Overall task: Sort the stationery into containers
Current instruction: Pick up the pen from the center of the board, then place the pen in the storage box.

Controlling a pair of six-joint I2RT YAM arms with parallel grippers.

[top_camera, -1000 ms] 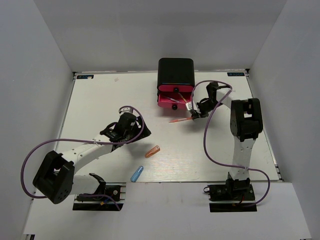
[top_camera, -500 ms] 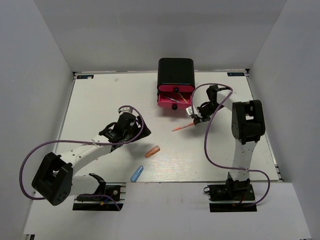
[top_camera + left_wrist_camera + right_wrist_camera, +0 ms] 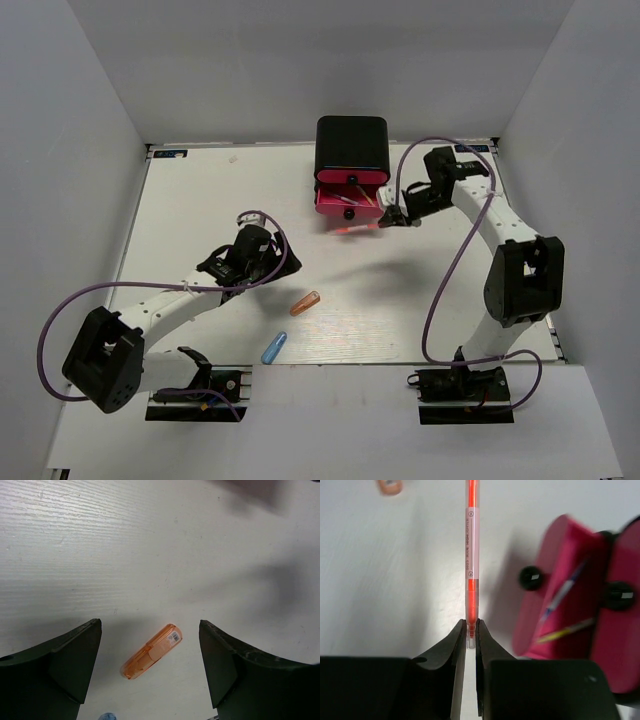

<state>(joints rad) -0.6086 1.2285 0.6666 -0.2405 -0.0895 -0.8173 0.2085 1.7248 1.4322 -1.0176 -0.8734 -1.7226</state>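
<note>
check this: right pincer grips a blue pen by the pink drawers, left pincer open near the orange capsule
The pen is orange, not blue, as the right wrist view shows: the right pincer grips it by the pink drawers. The left pincer is open near the orange capsule.

Place: a robotics lab test cell.
Enclosure: plain pale panel walls (image 3: 70,200) box in a white table (image 3: 200,200) on three sides.
Rig: a left arm (image 3: 165,308) and a right arm (image 3: 497,225) bolted at the table's near edge.
Wiring: loose purple cables (image 3: 428,318) loop along both arms.
</note>
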